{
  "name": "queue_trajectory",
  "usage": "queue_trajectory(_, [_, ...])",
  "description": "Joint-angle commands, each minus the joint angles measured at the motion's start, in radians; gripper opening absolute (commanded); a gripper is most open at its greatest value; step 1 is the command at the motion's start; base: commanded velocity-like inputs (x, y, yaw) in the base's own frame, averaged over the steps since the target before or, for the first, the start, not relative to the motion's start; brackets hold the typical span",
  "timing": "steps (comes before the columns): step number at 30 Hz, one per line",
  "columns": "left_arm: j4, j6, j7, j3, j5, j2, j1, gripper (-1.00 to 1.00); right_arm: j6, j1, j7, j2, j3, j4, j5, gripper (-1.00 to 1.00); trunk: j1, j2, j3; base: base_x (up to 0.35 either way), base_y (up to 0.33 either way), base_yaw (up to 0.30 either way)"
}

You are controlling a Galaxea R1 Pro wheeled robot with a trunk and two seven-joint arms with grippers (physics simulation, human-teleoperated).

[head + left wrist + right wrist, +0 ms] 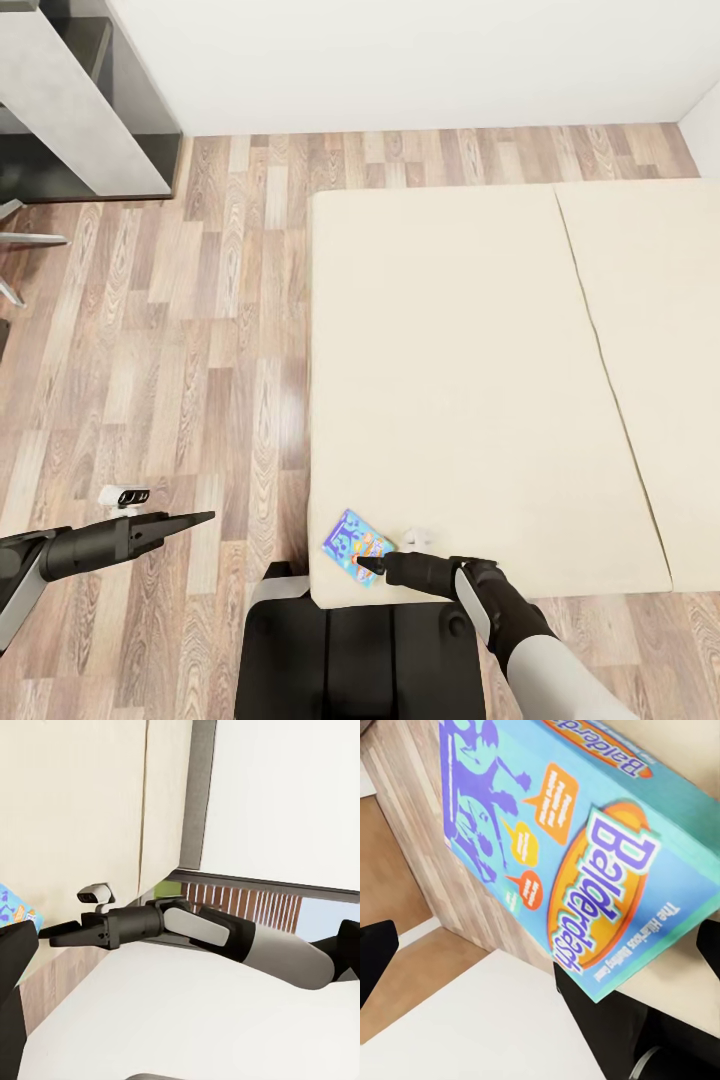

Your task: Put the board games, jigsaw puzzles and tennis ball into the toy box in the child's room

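A blue board game (357, 546) with orange marks lies flat near the front left corner of the bed (470, 340). The right wrist view shows its lid (577, 832) close up, lettered "Balderdash". My right gripper (368, 563) is at the box's near edge, open, with one fingertip (375, 952) showing far to one side of the box. From the left wrist view the right gripper (54, 933) reaches toward the blue box (11, 909). My left gripper (195, 520) hangs open over the floor, left of the bed, holding nothing.
The table (60, 95) with its grey top and dark side panel stands at the far left, with chair legs (25, 240) beside it. Wood-plank floor (200, 330) lies between table and bed. My base (360, 650) is against the bed's front edge.
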Motion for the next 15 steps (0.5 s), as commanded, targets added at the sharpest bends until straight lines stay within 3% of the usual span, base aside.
queue_trajectory(1, [0.0,0.011,-0.003,0.0,0.0,0.0,0.0,1.0,0.009,0.0,0.003,0.001,-0.006,-0.001,-0.004,1.0,0.001,-0.002,-0.001,0.0,0.0,0.0])
queue_trajectory(15, [0.0,0.011,-0.003,0.0,-0.001,0.0,0.0,1.0,0.01,0.0,0.003,0.001,-0.009,-0.002,-0.006,1.0,0.001,-0.002,-0.001,0.0,0.0,0.0])
